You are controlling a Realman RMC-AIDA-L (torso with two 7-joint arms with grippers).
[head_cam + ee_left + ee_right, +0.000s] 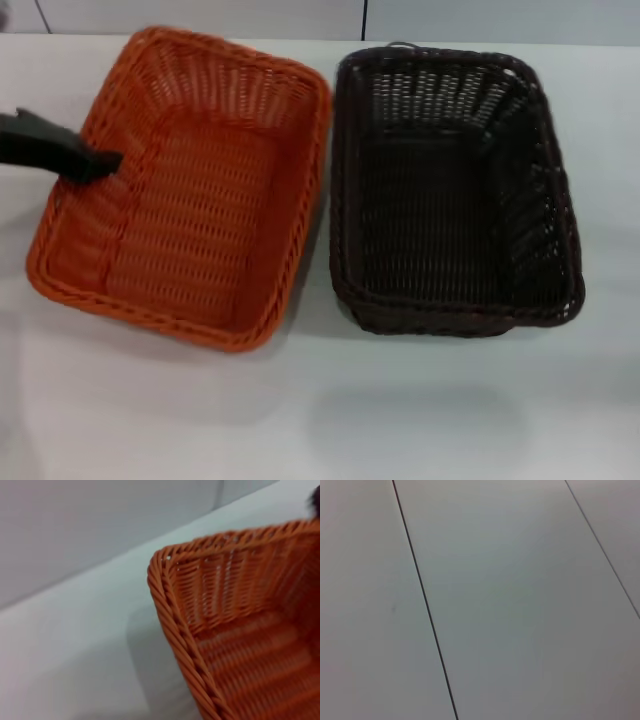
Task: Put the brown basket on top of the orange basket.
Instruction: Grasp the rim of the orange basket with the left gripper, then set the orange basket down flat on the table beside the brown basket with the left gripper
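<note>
The orange basket sits on the left of the white table, and the brown basket sits right beside it on the right. Both are upright and empty, and they are almost touching along their long sides. My left gripper reaches in from the left and hovers over the orange basket's left rim and inner wall. The left wrist view shows a corner of the orange basket from close by. My right gripper is out of view, and its wrist view shows only flat pale panels.
The white table extends in front of both baskets. A pale wall with a dark vertical seam stands behind the table.
</note>
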